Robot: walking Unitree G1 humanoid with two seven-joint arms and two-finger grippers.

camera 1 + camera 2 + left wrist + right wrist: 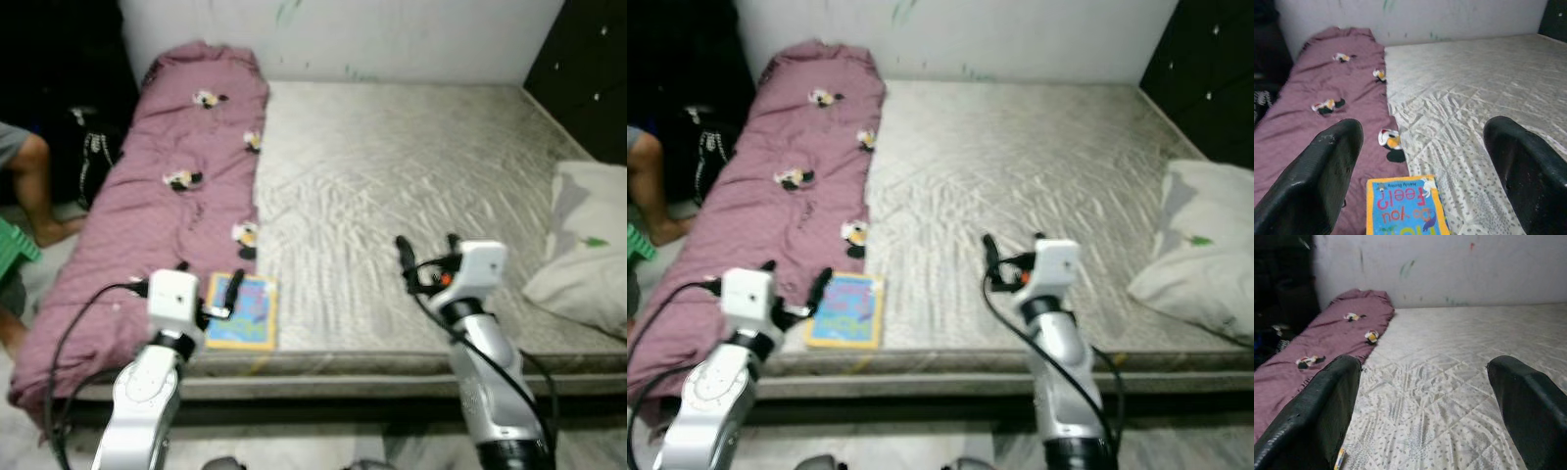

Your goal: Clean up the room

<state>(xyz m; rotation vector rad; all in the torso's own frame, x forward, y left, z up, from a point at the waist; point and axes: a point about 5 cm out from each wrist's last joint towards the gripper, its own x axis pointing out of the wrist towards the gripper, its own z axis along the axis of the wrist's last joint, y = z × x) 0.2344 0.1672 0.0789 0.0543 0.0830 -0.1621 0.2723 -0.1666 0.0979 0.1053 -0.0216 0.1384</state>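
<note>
A blue picture book with a yellow border lies flat at the front edge of the grey mattress, next to a purple blanket with small cartoon prints. My left gripper hovers open high above the bed, and the left wrist view has the book low between its fingers. My right gripper is open above bare mattress near the front edge, with nothing between its fingers. A white pillow rests on the bed's right side.
A person's bare leg and a green object are on the floor left of the bed. A dark bag sits beside the leg. A black cabinet stands at the far right. A white wall backs the bed.
</note>
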